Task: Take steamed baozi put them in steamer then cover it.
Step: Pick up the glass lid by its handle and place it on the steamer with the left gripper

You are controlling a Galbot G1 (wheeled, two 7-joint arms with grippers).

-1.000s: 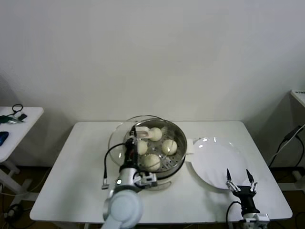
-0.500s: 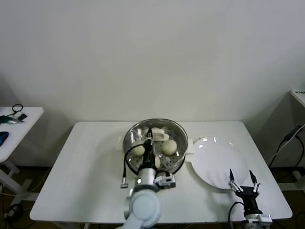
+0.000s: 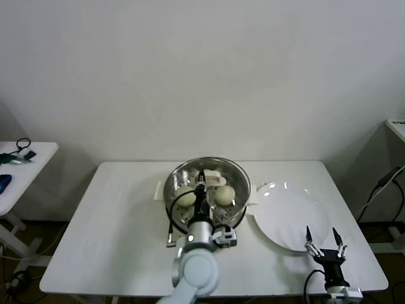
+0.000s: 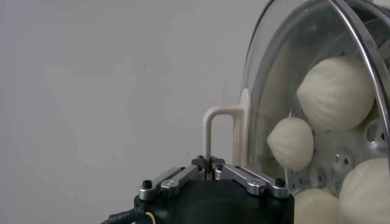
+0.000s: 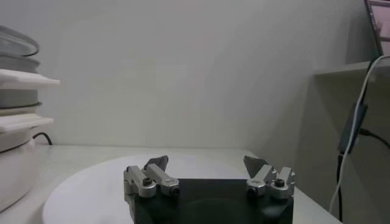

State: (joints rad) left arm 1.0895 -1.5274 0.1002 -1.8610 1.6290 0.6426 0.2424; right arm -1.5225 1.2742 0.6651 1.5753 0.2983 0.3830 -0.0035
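The steamer [image 3: 205, 190] is sitting at the middle of the white table [image 3: 114, 221], and the left arm is reaching in over its near rim, covering much of the pot's front. The left gripper [image 3: 204, 183] is pinching the white handle [image 4: 214, 137] of the cover [image 3: 207, 170], its fingers [image 4: 183, 176] pressed together on the handle's leg. The cover is lying over the steamer; in the head view its glass is hard to make out against the shiny wall. Through the glass in the left wrist view, baozi [image 4: 335, 91] are showing inside, one cut off by the frame and the lowest partly hidden behind the gripper. From the head view only two buns [image 3: 224, 195] are showing clearly, the rest being hidden by the arm.

The plate [image 3: 288, 215] is lying just beside the steamer, on its right. The right gripper [image 3: 323, 242] is hovering at the plate's near edge, well apart from the steamer, its fingers spread wide and holding nothing. The right wrist view is cutting off all but the steamer's side [image 5: 15, 146].

No writing is readable on anything.
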